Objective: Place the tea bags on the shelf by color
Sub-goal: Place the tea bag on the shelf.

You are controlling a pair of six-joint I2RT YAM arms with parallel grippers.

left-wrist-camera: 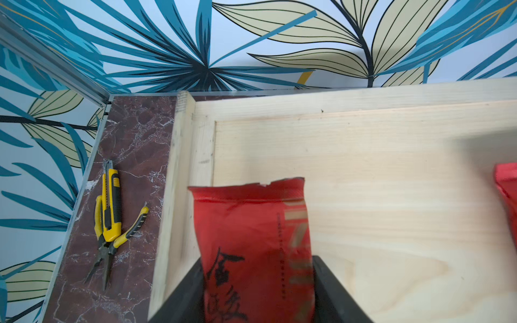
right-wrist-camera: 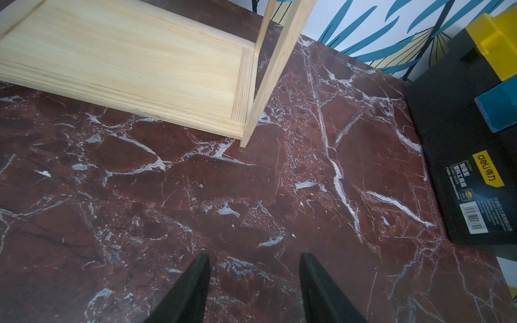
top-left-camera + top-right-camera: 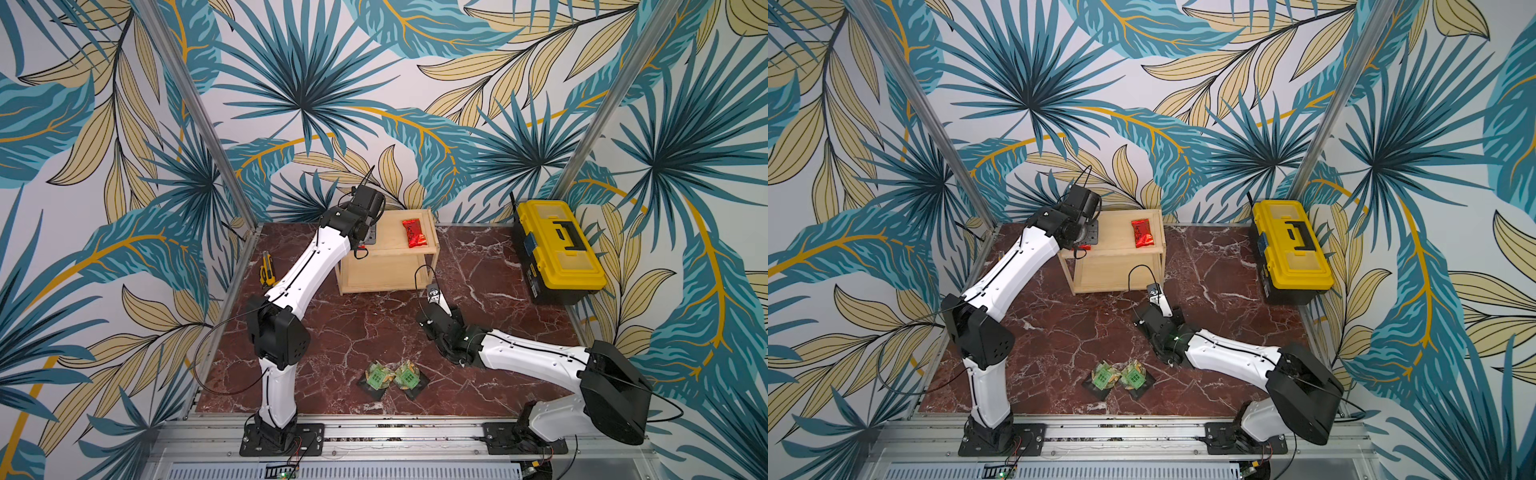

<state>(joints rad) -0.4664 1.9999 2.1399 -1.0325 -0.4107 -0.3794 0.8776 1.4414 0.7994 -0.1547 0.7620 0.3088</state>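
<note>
Starting at the left edge of the table (image 3: pixel 365 320), a yellow knife (image 1: pixel 111 201) and pliers (image 1: pixel 105 246) lie idle; next comes the left gripper (image 1: pixel 257 265), its jaws pinching a red tea bag (image 1: pixel 246 223) over the left end of the shelf (image 3: pixel 390 252) top tier, the packet's long axis running 6 to 12 o'clock, straight out from the jaws toward the back wall; whether it touches the wood I cannot tell. The other red tea bag (image 3: pixel 414 232) lies flat on the same tier at 3 o'clock from the held one, well apart, also lengthwise 6 to 12. So I'd judge the next move is simply letting go there, reds together. The two green tea bags (image 3: pixel 379 376) (image 3: pixel 406 376) sit side by side on the table toward the front, at about 7 o'clock from the right gripper (image 2: pixel 254 268), which hangs spread and empty just off the shelf's front right post, and looks the nearer one to fetch them for the bare lower tier; the yellow toolbox (image 3: pixel 561 245) sits far right
</note>
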